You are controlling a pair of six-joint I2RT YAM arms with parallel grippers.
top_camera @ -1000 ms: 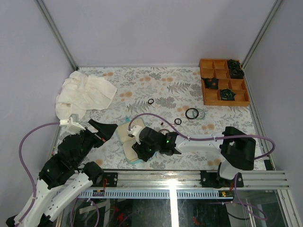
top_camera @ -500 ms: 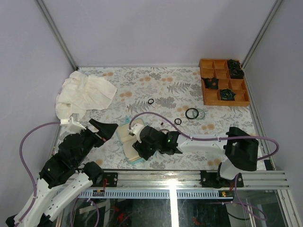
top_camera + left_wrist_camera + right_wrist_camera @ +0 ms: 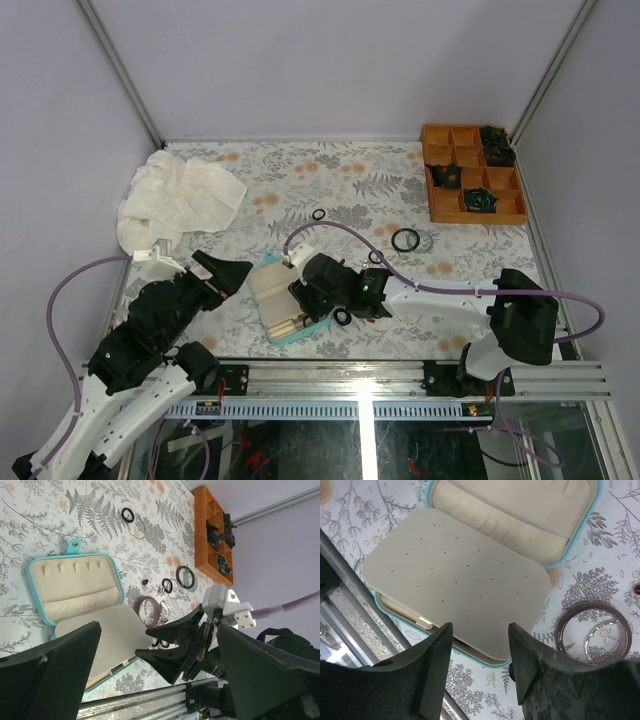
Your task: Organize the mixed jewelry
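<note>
Shifted since a second ago: my right gripper [image 3: 479, 630], drawn up and away from the front edge, uncovering the teal case [image 3: 460, 575]. Its jaws parted, empty, over the cream flap [image 3: 420, 555]. Left gripper [image 3: 157, 632]: spread wide, empty. Reddish-brown bangle [image 3: 592, 608] just beside case; black bangle [image 3: 393, 240] and small black ring [image 3: 318, 213] farther off on the table.

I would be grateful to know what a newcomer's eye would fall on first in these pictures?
The open teal jewelry case with cream lining lies near the front edge of the floral-patterned table, the right hand open over it. A bright orange compartment tray sits in the far right corner and a crumpled white cloth at the far left, with black rings and a reddish-brown bangle scattered between.
</note>
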